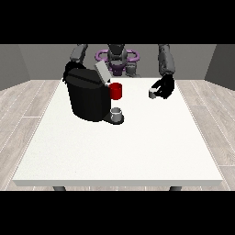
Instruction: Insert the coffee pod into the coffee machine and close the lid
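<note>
A black coffee machine point(87, 98) stands on the left part of the white table point(124, 151), its grey lid point(102, 71) tilted up and open. A small grey cup point(117, 112) sits on its drip base. Just to the right of the machine stands a red mug point(116, 91). The small grey coffee pod point(152, 93) is at the table's far right, and the hand at the view's right point(164, 87) has its fingers curled round it. The hand at the view's left point(69, 69) is mostly hidden behind the machine's top.
The robot's torso point(117, 57) rises behind the table's far edge. A wide bare stretch of table lies in front of the machine. Wooden floor surrounds the table.
</note>
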`<act>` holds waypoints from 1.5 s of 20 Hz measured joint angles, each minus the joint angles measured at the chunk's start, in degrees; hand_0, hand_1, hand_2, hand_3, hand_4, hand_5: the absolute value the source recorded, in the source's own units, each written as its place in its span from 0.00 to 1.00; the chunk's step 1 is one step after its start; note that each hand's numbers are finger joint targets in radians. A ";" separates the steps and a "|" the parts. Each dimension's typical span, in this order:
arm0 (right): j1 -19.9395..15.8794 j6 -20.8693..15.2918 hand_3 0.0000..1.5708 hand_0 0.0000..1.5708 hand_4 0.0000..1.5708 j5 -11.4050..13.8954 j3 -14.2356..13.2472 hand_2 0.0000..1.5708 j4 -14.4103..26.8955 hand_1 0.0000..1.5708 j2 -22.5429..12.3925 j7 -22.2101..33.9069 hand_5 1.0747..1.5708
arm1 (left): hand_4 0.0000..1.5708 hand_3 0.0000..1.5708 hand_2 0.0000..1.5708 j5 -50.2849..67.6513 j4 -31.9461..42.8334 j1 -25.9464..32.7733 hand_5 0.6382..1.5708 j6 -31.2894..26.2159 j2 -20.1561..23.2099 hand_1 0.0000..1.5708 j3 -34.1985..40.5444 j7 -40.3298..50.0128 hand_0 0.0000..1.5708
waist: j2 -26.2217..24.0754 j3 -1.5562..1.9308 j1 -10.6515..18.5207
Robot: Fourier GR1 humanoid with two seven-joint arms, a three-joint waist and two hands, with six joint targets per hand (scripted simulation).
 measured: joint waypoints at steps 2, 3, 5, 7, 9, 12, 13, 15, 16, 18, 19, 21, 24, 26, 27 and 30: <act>-0.42 0.41 0.00 0.00 0.32 -0.40 -0.68 0.00 1.65 0.00 -0.26 -1.30 1.00 | 0.38 0.87 0.89 0.40 -1.26 -1.68 1.00 -2.04 0.03 0.85 -0.04 -0.16 0.85 | -0.34 0.01 0.50; -0.34 0.19 0.00 0.00 0.28 -0.21 -0.49 0.00 1.97 0.00 -0.09 -1.02 1.00 | 0.37 0.86 0.88 0.29 -1.77 -2.22 1.00 -2.88 -0.08 0.84 -0.32 0.09 0.84 | -1.18 0.01 0.61; -0.46 0.22 0.00 0.00 0.29 -0.30 -0.74 0.00 3.17 0.00 -0.19 -1.07 1.00 | 0.34 0.84 0.84 0.28 -2.96 -3.64 1.00 -4.78 -0.60 0.79 -0.69 1.25 0.79 | -2.19 0.02 0.82; -0.17 0.08 0.00 0.00 0.31 -0.05 -0.61 0.00 4.21 0.00 0.07 -2.19 1.00 | 0.35 0.82 0.85 0.26 -4.27 -4.52 1.00 -5.90 -1.16 0.80 -0.92 1.87 0.80 | -2.91 0.01 1.12; -0.44 0.06 0.00 0.00 0.31 -0.08 -0.32 0.00 4.22 0.00 0.32 -1.78 1.00 | 0.36 0.82 0.85 0.18 -4.96 -5.72 1.00 -7.27 -1.16 0.80 -1.04 2.23 0.80 | -3.43 0.01 0.73; -0.54 0.25 0.00 0.00 0.32 -0.06 0.28 0.00 4.78 0.00 0.59 -2.97 1.00 | 0.36 0.82 0.85 0.32 -5.79 -8.74 1.00 -8.84 -0.98 0.80 -0.50 3.79 0.80 | -2.86 0.02 -0.25; -1.12 0.13 0.00 0.00 0.32 -0.03 0.60 0.00 4.24 0.00 0.86 -2.75 1.00 | 0.36 0.82 0.85 0.38 -5.67 -9.57 1.00 -9.12 -0.34 0.80 -0.02 3.52 0.80 | -2.28 0.02 -0.77; -1.34 0.30 0.00 0.00 0.32 -0.04 1.11 0.00 3.76 0.00 0.95 -3.08 1.00 | 0.36 0.82 0.85 0.49 -5.57 -11.40 1.00 -9.65 -0.14 0.80 0.66 4.64 0.80 | -1.80 0.01 -1.81; -1.26 0.97 0.00 0.00 0.32 -0.22 1.63 0.00 2.65 0.00 0.89 -2.63 1.00 | 0.35 0.82 0.85 0.48 -5.14 -11.89 1.00 -9.24 0.31 0.80 1.22 4.77 0.80 | -1.54 0.01 -2.90; -1.85 1.09 0.00 0.00 0.33 -0.45 1.50 0.00 2.41 0.00 0.85 -2.73 1.00 | 0.34 0.82 0.85 0.89 -5.15 -14.34 1.00 -10.54 0.80 0.80 1.99 6.30 0.80 | -1.27 0.00 -3.66; -1.57 1.41 0.00 0.00 0.31 -0.73 1.09 0.00 2.62 0.00 0.53 -3.43 1.00 | 0.34 0.81 0.84 0.93 -5.45 -14.57 1.00 -10.70 0.69 0.80 2.09 6.31 0.80 | -1.18 0.01 -3.57; -1.98 1.54 0.00 0.00 0.31 -0.52 1.50 0.00 2.27 0.00 0.58 -3.51 1.00 | 0.33 0.78 0.78 0.71 -5.54 -16.97 1.00 -11.05 1.88 0.68 2.66 7.01 0.68 | -0.34 0.00 -4.55; -2.95 1.86 0.00 0.00 0.33 -0.26 1.63 0.00 1.53 0.00 -0.31 -2.20 1.00 | 0.33 0.79 0.83 1.01 -5.32 -20.35 1.00 -12.16 2.85 0.81 3.73 8.99 0.81 | 0.01 0.01 -5.95; -4.00 1.11 0.00 0.00 0.33 0.00 1.64 0.00 0.87 0.00 -0.16 -1.55 1.00 | 0.31 0.76 0.79 1.27 -5.12 -22.12 1.00 -11.96 3.02 0.77 4.53 9.53 0.77 | 1.05 0.01 -6.62; -4.59 0.70 0.00 0.00 0.32 0.20 1.68 0.00 0.62 0.00 -0.09 -1.26 1.00 | 0.30 0.76 0.80 1.32 -5.03 -23.08 1.00 -12.06 3.19 0.79 4.82 9.91 0.79 | 1.46 0.01 -6.81; -5.45 0.73 0.00 0.00 0.35 0.31 1.67 0.00 -0.29 0.00 -0.45 -1.07 1.00 | 0.31 0.80 0.84 1.71 -4.48 -25.60 1.00 -12.69 4.73 0.80 6.00 9.93 0.80 | 3.18 0.00 -7.84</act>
